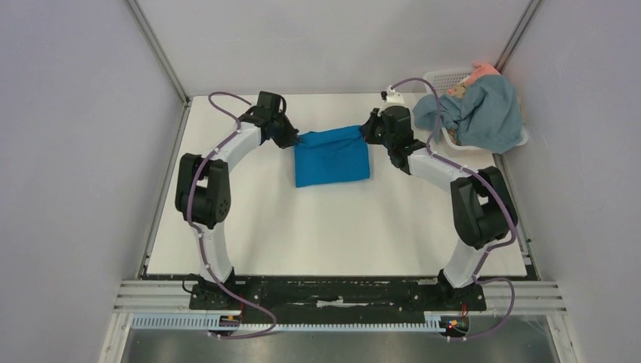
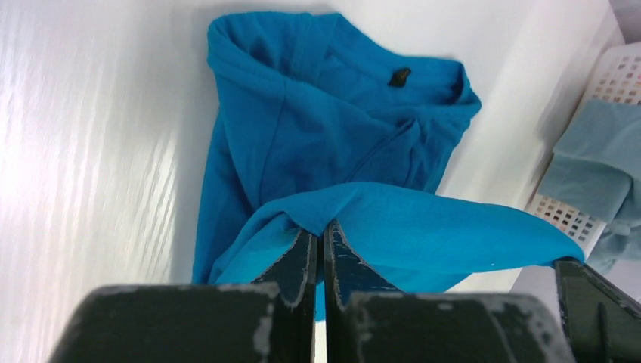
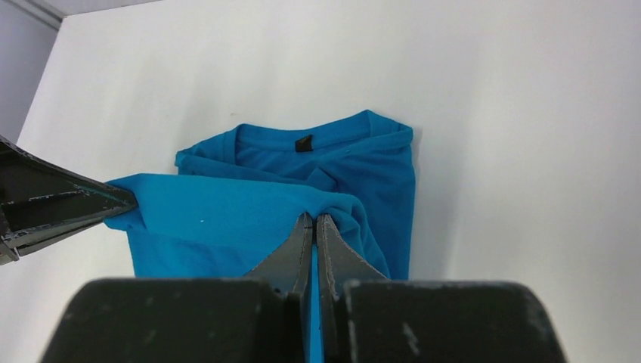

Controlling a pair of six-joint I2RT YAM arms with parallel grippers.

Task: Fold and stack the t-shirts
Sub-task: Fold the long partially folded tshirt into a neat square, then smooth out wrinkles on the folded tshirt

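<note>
1. The white tabletop (image 1: pixel 340 234) fills the middle of the overhead frame. Both robot arms reach in from the bottom edge toward its upper part.
2. A bright cobalt-blue cloth t-shirt (image 1: pixel 332 159) sits just above the centre of the overhead frame, already narrowed to a rough rectangle. Its collar end lies flat on the table, while the opposite edge is raised and stretched between the two grippers. This looks like a lengthwise fold in mid-course: the sides appear tucked in, and the raised edge has yet to be laid over the collar end.
3. A duller grey-blue cloth t-shirt (image 1: pixel 484 113) hangs crumpled over the rim of a white plastic lattice basket (image 1: pixel 442 78) in the upper right corner of that frame. A scrap of salmon-pink cloth (image 1: pixel 484 72) shows behind it. Neither is folded and no stack exists, so most of the job appears to remain.
4. The left gripper (image 2: pixel 320 231), at the bottom centre of its own wrist view, has its jaws drawn to a thin slit. They pinch one corner of the blue shirt's raised edge.
5. The right gripper (image 3: pixel 314 221), at the bottom centre of its view, is likewise nearly closed. It clamps the other corner, with cloth bunching at the tips.
6. A small dark label (image 3: pixel 303 142) marks the inside of the collar.
</note>
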